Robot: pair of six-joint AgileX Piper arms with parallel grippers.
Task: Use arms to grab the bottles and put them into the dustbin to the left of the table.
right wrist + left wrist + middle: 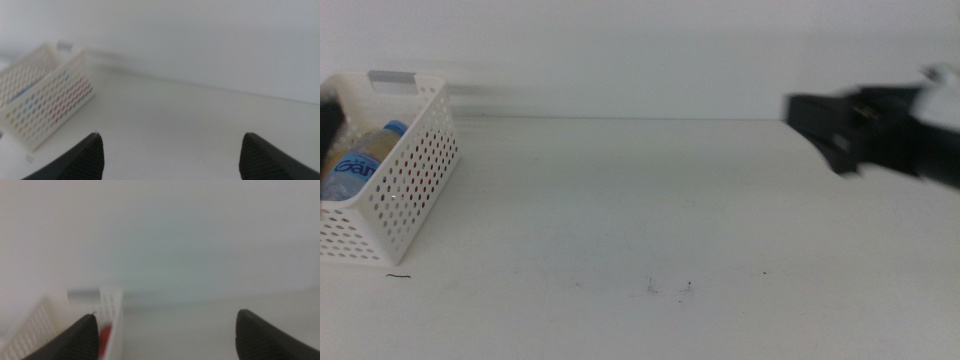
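The white perforated dustbin [412, 185] stands at the table's [650, 200] far left. A clear water bottle [358, 162] with a blue cap lies inside it. In the left wrist view a red can [105, 336] shows behind the dustbin's wall [113, 311]. My left gripper [167, 314] is open and empty, beside the dustbin. A dark shape [326, 125] at the middle view's left edge may be that arm. My right gripper [817, 122] hovers blurred over the table's right side, open [171, 134] and empty. Through the dustbin's wall [46, 102] red, blue and yellow show.
A grey handle bar [392, 77] tops the dustbin's far end. A plain white wall rises behind the table. Small dark specks [670, 288] mark the tabletop near the front.
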